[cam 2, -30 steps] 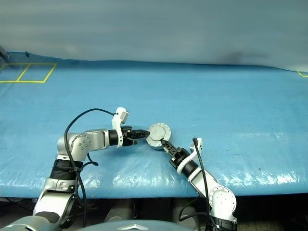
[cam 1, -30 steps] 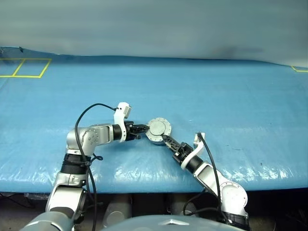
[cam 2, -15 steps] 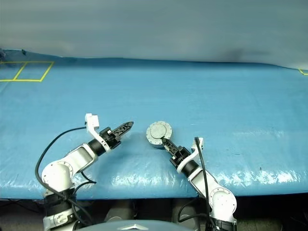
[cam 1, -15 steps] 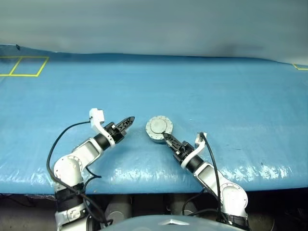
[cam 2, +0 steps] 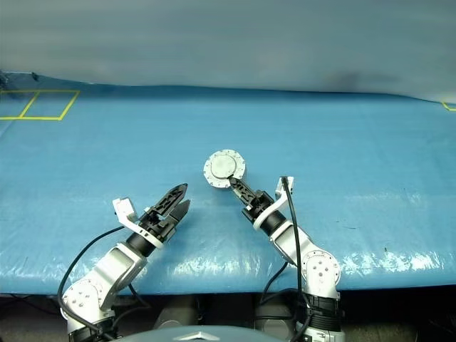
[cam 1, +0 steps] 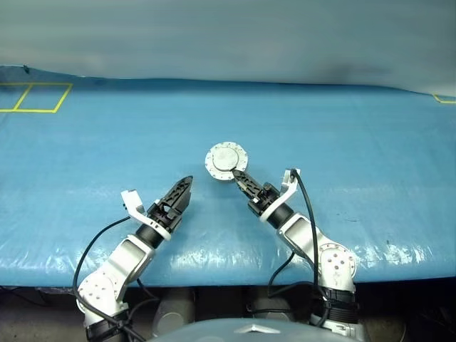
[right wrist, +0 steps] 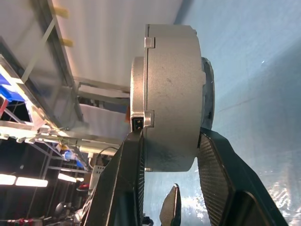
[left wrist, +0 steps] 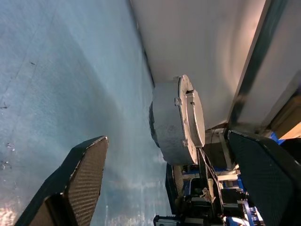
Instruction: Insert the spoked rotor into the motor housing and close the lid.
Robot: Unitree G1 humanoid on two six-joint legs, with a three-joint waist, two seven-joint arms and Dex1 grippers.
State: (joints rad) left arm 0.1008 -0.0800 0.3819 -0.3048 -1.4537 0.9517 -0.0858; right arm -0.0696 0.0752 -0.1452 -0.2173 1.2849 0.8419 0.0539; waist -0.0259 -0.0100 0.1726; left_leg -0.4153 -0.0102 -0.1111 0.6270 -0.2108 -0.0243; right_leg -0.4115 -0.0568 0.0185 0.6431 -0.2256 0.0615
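Your right pincer (cam 1: 239, 177) grips the lidded motor housing (cam 1: 225, 162) edgewise; left pincer (cam 1: 179, 196) gapes empty, beside it.

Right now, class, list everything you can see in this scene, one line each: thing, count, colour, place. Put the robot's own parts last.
Motor housing with lid: one, grey metal puck, its toothed lid closed on top, held clear of the table at the tip of the right end effector.
Table cover: one, blue sheet, spread across the whole work surface.
Tape marks: yellow outlined squares at the far left of the sheet; a short yellow corner at the far right.
Backdrop: one, pale grey wall behind the table.
Left end effector: one, black fingers, open and empty, left of the puck and apart from it.
Right end effector: one, black fingers, shut on the puck's faces.
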